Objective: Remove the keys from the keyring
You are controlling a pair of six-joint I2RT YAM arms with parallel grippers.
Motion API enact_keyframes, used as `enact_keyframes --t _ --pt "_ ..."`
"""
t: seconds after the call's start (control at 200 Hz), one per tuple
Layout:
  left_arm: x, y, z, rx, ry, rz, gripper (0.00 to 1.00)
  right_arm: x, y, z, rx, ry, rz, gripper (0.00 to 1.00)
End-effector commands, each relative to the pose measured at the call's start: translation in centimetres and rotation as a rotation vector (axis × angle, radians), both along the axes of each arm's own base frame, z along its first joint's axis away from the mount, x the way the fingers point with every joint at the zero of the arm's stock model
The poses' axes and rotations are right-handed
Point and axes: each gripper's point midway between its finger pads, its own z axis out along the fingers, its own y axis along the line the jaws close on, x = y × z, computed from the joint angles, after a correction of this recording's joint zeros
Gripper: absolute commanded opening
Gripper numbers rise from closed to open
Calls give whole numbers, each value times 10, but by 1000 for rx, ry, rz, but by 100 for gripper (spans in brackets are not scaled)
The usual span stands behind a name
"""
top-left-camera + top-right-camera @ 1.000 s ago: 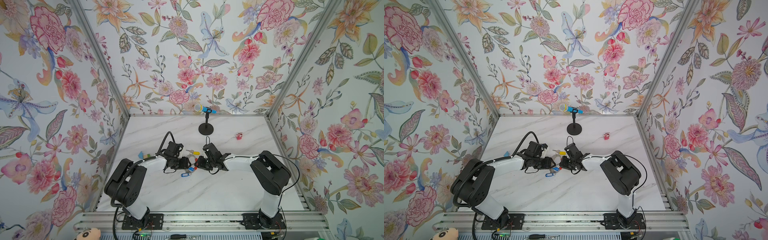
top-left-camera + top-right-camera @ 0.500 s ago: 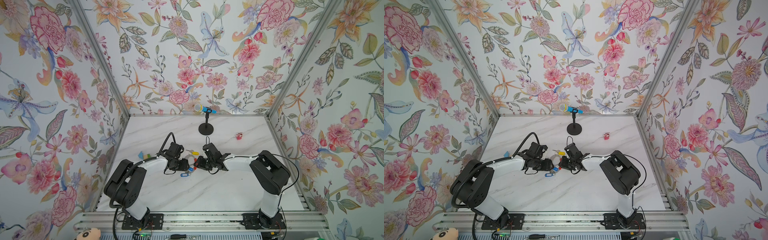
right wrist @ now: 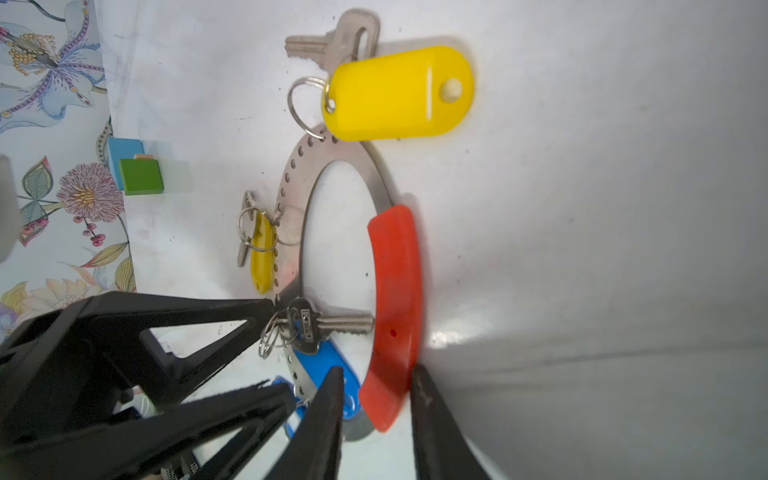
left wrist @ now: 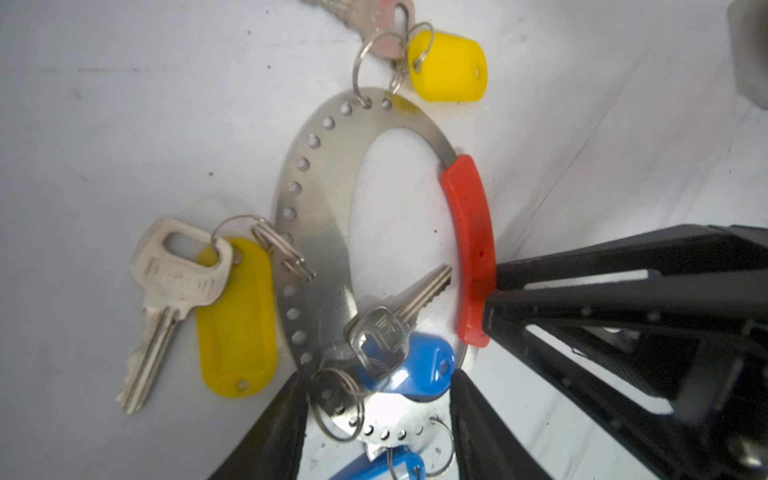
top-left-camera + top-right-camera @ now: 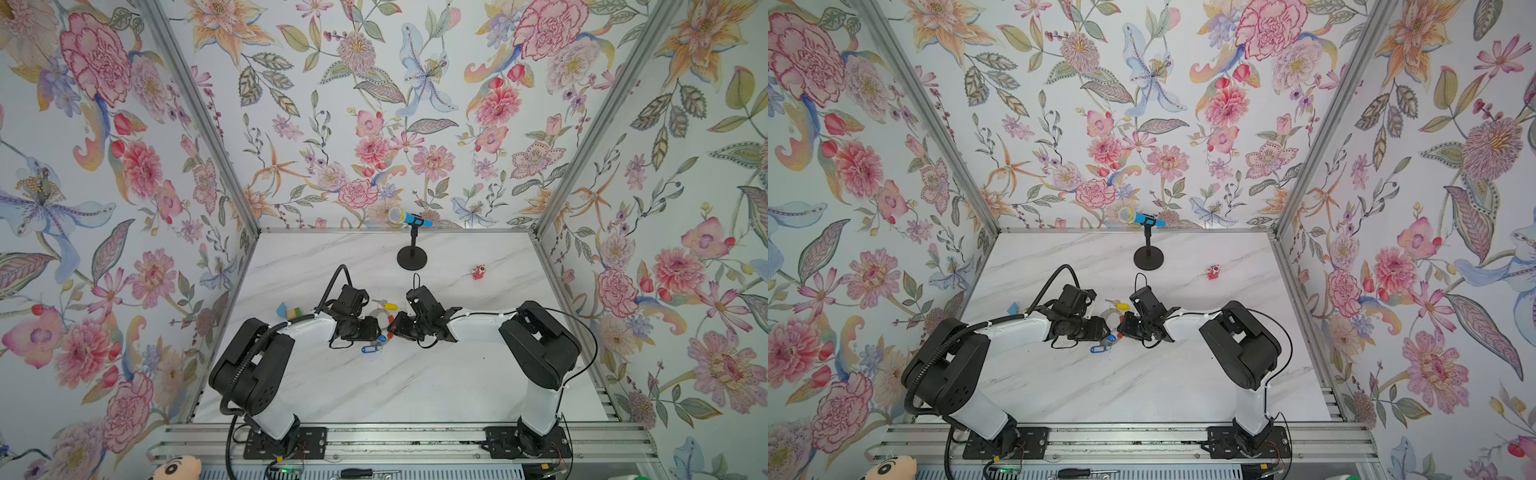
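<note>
The keyring (image 4: 316, 232) is a flat grey metal hoop with a red sleeve (image 4: 469, 232). It sits mid-table between both grippers in both top views (image 5: 380, 316) (image 5: 1111, 313). Several keys hang from it on split rings: one with a yellow tag (image 4: 237, 324), one with a yellow tag (image 3: 395, 91) at the far end, one with a blue tag (image 4: 411, 365), and a second blue tag (image 5: 370, 349) nearest the front. My left gripper (image 4: 378, 415) is half open across the hoop's near end. My right gripper (image 3: 376, 395) is part open at the red sleeve (image 3: 397, 282).
A black microphone stand (image 5: 411, 257) rises at the back centre. A small red-pink toy (image 5: 478, 272) lies at the back right. Blue, green and yellow blocks (image 5: 289, 311) sit by the left wall, behind my left arm. Floral walls close three sides.
The left arm has barely moved. Both grippers stay where they were on the keyring.
</note>
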Motion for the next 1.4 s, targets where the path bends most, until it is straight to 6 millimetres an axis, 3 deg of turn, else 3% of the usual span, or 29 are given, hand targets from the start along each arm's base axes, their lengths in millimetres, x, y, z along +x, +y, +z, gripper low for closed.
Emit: enact_keyframes --t 0.0,0.155,0.345,0.365,0.47,0.626,0.891,1.156,1.321,1.396 --pt "-16 -22 -2 -111 64 -32 56 -17 -1 -20 -17 71 21 30" --pt "-10 -32 20 -207 29 -15 55 -20 0 -24 -11 82 27 28" --pt "-1 -33 37 -279 0 29 54 -22 0 -22 2 84 32 27" --pt "1 -34 49 -306 -29 29 53 -22 0 -22 4 84 31 27" --pt "5 -33 58 -351 -47 55 52 -23 0 -20 7 82 33 27" --pt "7 -20 52 -284 -58 68 51 -24 -2 -21 10 86 30 25" --pt "-2 7 21 -92 -19 65 52 -23 -3 -17 14 78 30 25" --pt "-4 28 11 33 -19 85 59 -22 -7 -17 -25 56 35 27" --pt "-5 6 10 -130 -9 117 61 -24 0 -14 -21 49 59 27" --pt "-4 8 7 -121 -9 138 62 -25 1 -14 -23 51 62 27"
